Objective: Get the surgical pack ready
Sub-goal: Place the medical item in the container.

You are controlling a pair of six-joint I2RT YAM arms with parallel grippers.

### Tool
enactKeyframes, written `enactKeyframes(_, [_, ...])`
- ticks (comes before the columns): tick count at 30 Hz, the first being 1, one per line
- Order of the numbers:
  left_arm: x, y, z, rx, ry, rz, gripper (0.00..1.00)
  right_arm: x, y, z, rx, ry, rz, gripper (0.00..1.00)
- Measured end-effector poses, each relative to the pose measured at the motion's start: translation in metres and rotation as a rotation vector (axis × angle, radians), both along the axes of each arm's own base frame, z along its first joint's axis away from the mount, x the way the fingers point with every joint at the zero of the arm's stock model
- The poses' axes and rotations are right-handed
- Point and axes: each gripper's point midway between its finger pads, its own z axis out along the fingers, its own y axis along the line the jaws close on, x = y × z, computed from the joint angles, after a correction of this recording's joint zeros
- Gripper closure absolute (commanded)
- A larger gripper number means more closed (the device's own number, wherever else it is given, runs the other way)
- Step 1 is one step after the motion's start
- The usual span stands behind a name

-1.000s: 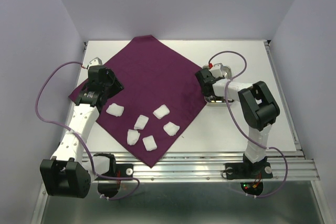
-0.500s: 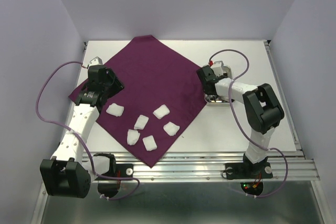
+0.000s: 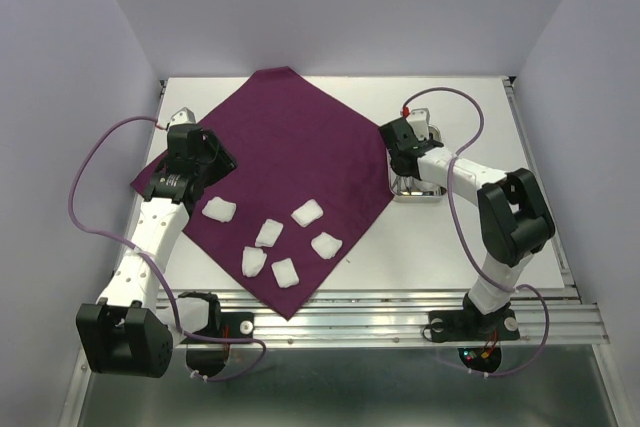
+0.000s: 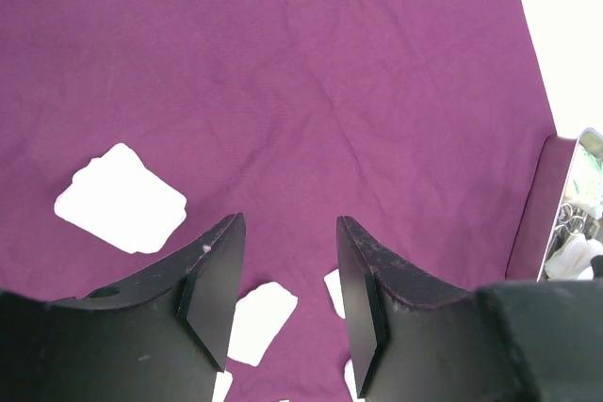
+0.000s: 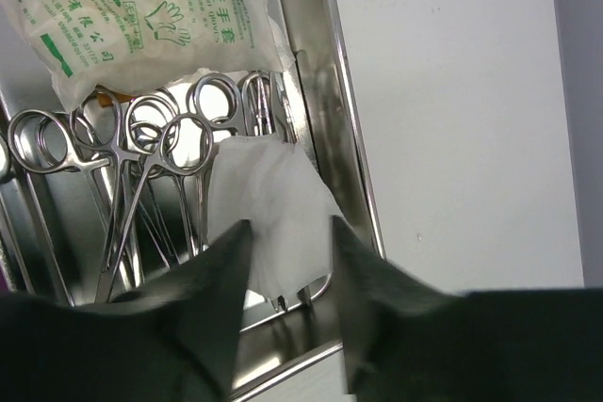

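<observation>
My right gripper jaws hang spread over the square white gauze pad in the shiny rectangular steel tray, my left gripper jaws spread and empty above the large maroon fabric cloth lying flat mid-table; I'd best lift straight up, clear of the ring-handled steel forceps.

From above, the right end effector covers much of the steel tray, whose contents are too small to tell. In the right wrist view, its blurred fingers hide the gauze pad's near edge.
</observation>
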Motion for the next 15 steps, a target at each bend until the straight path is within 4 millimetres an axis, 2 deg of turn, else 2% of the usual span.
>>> enactKeyframes(3, [0.0,0.0,0.0,0.0,0.0,0.0,0.46,0.0,0.0,0.0,0.002,-0.001,-0.004,0.73])
enactKeyframes(5, [0.0,0.0,0.0,0.0,0.0,0.0,0.46,0.0,0.001,-0.001,0.004,0.002,-0.002,0.72])
enactKeyframes(9, [0.0,0.0,0.0,0.001,0.0,0.0,0.46,0.006,0.006,-0.002,0.022,0.003,0.008,0.66])
enactKeyframes(11, [0.0,0.0,0.0,0.001,0.001,0.0,0.46,0.01,0.01,-0.002,0.03,0.004,0.014,0.58])
enactKeyframes(12, [0.0,0.0,0.0,0.0,0.001,0.0,0.46,0.011,0.011,-0.003,0.033,0.006,0.017,0.49])
enactKeyframes(13, [0.0,0.0,0.0,0.0,0.001,0.0,0.46,0.012,0.012,-0.005,0.033,0.009,0.018,0.45])
enactKeyframes(15, [0.0,0.0,0.0,0.001,0.001,0.0,0.46,0.012,0.012,-0.008,0.033,0.017,0.021,0.4])
